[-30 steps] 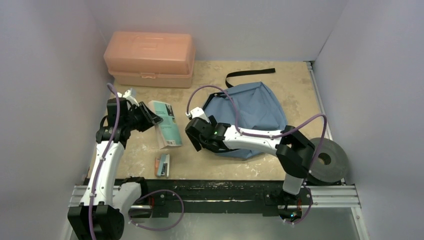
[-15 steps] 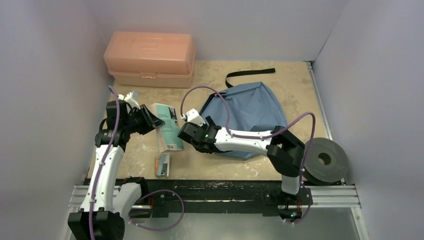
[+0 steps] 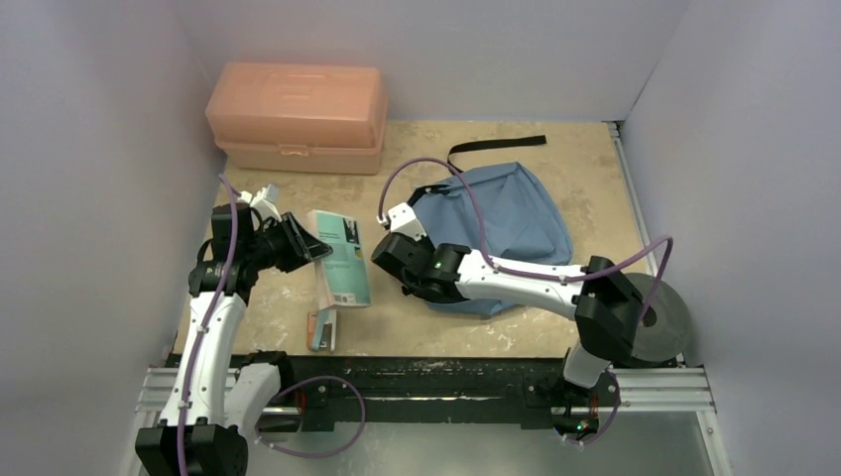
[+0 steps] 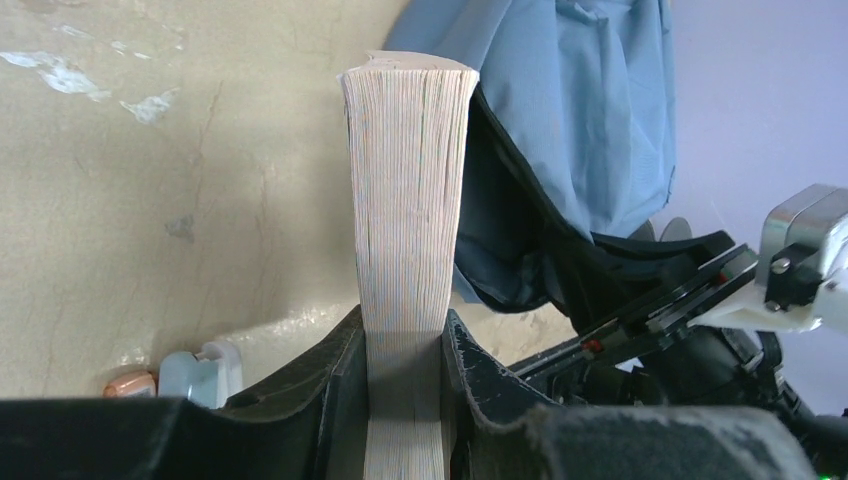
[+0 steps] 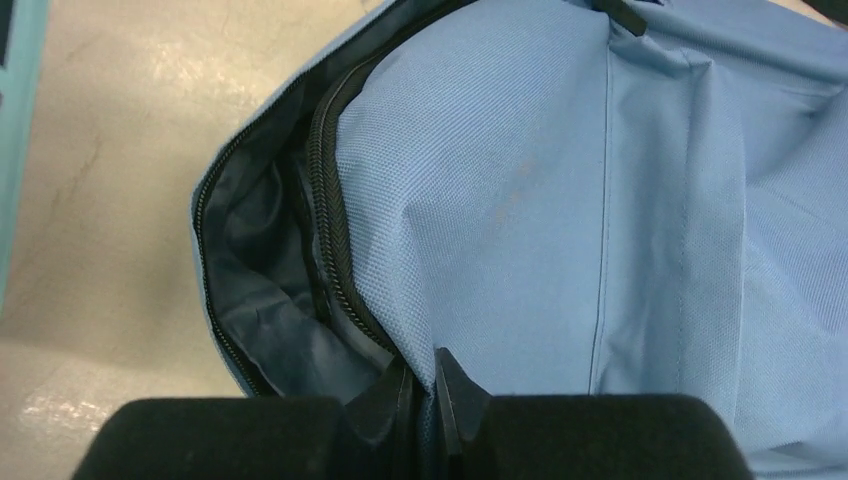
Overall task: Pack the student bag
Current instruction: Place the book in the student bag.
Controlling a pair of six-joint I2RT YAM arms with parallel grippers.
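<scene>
Room: pale walls close in a beige worktop (image 3: 585, 164), with 2 arms bolted at its near edge.
Student bag: the dusty-blue student bag (image 3: 511, 218) lies slumped on the worktop, its black strap (image 3: 496, 147) trailing off the far side. The zip on its left side is undone and dark lining shows in the mouth.
Right pincer: the right pincer (image 5: 420, 385) sits at the bag's left edge, jaws pressed together on the upper fabric just beside the zip, holding the mouth agape.
Left pincer: the left pincer (image 4: 405, 345) is clamped on the page-edge side of a teal book (image 4: 408, 190), just left of the bag, spine pointing toward the opening.
Done so far: by the look of it, the bag is open and 1 book is in hand; nothing shows inside the bag.
Left to do: the book is not yet in. A small orange-and-blue item (image 3: 322, 327) lies on the worktop to the bag's near left.
Unclear: whether the salmon-pink box (image 3: 298, 114) to the bag's far left, or the black roll (image 3: 662, 319) at its near right, belongs in the load.
</scene>
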